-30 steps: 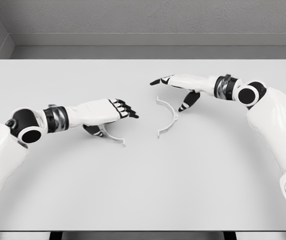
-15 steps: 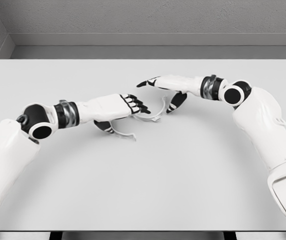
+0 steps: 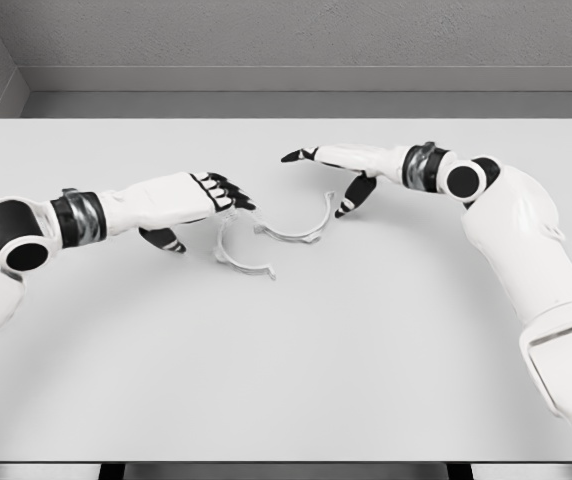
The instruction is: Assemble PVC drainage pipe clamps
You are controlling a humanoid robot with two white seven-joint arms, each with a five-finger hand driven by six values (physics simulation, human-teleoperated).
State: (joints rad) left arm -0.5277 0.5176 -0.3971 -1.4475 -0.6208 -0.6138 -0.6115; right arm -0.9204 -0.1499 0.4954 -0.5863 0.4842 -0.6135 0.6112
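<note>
Two white clamp halves lie flat mid-worktop, close together: left clamp half (image 3: 238, 255) w/ arc opening toward the right, right clamp half (image 3: 299, 226) just beside it, ends near each other, can't tell if touching. Left hand (image 3: 198, 200) hovers just left of them, fingers extended, thumb down, holding nothing. Right hand (image 3: 338, 172) just behind/right, fingers spread, empty. Grey worktop (image 3: 366, 340).

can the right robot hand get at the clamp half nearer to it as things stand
Probably yes. The right robot hand hovers open just above and beside the far clamp half, with only bare table between them. The left robot hand sits clear, over the other clamp half.
</note>
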